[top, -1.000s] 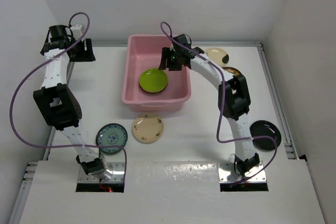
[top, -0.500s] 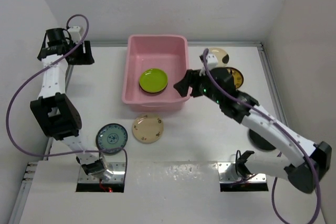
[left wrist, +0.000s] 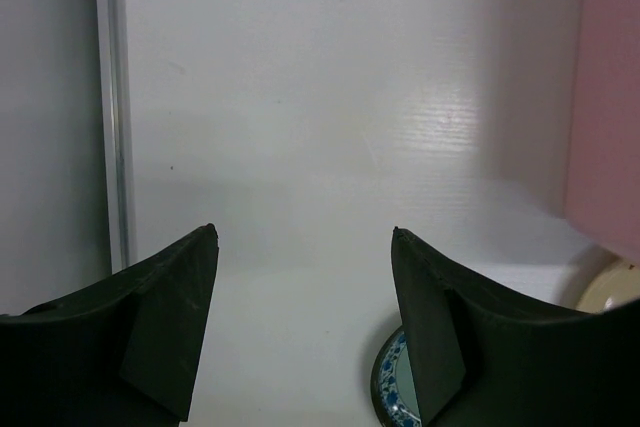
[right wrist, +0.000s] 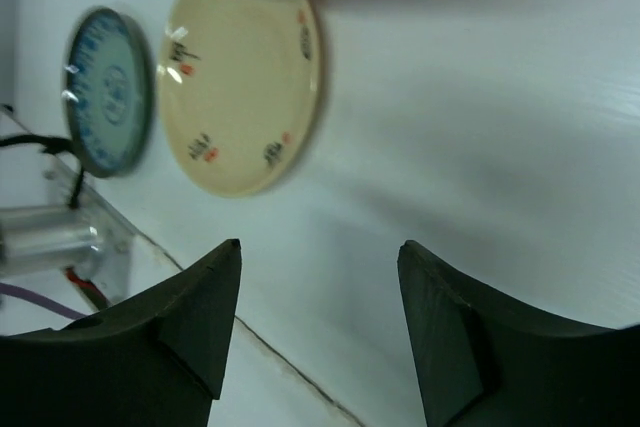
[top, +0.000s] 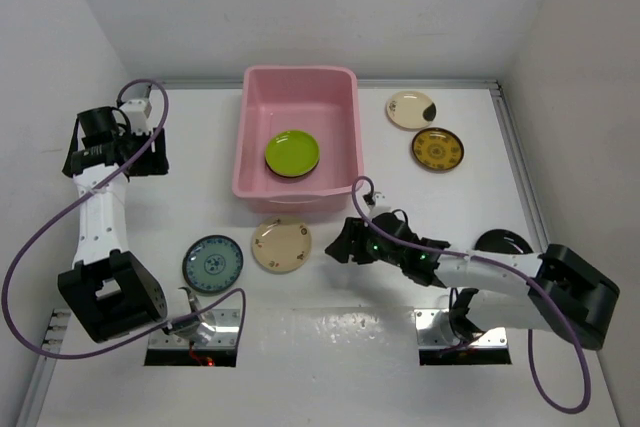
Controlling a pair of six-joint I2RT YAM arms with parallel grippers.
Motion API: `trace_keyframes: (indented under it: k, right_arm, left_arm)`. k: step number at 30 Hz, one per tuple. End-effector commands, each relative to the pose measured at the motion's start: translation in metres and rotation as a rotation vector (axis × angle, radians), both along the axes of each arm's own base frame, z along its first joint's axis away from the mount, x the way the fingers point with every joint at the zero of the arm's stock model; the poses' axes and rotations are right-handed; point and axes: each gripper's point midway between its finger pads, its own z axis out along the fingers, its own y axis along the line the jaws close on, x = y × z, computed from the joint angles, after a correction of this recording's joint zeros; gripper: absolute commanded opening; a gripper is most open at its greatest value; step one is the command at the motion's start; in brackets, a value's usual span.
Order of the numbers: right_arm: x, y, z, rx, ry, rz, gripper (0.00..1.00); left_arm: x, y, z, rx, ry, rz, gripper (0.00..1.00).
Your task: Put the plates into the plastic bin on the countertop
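Right pincer (top: 337, 246) gapes empty; cream plate (top: 281, 244) lies near, just ahead of it, untouched

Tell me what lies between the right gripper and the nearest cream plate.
Only bare countertop separates right gripper and cream plate, per top view.

plates (top: 292, 152) 6 | pink bin (top: 246, 137) 1 | robot arms (top: 98, 209) 2
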Motion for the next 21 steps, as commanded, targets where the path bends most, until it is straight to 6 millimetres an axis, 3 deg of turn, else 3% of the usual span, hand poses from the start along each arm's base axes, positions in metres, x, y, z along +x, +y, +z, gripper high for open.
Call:
trace_keyframes:
  k: [1, 5, 7, 8, 14, 21]
  right_arm:
    - [0.016, 0.031, 0.04, 0.22, -0.087, -0.059, 0.63]
    - [0.008, 0.032, 0.005, 0.21, 0.007, -0.092, 0.58]
    - [0.009, 0.037, 0.001, 0.236, 0.022, -0.1, 0.55]
    - [0.009, 0.038, -0.013, 0.216, 0.043, -0.099, 0.53]
    - [0.012, 0.06, -0.024, 0.242, 0.063, -0.081, 0.51]
    - [0.019, 0.064, -0.054, 0.17, 0.113, -0.173, 0.4]
  left_arm:
    - [-0.009, 0.01, 0.001, 0.057, -0.01, 0.021, 0.72]
    - [-0.013, 0.01, -0.001, 0.068, -0.003, 0.021, 0.72]
    - [-0.014, 0.013, -0.001, 0.068, -0.003, 0.03, 0.72]
    - [-0.013, 0.013, -0.004, 0.065, 0.006, 0.03, 0.72]
    - [-0.007, 0.012, -0.004, 0.058, -0.001, 0.009, 0.72]
    - [-0.003, 0.016, 0.007, 0.094, -0.023, -0.014, 0.72]
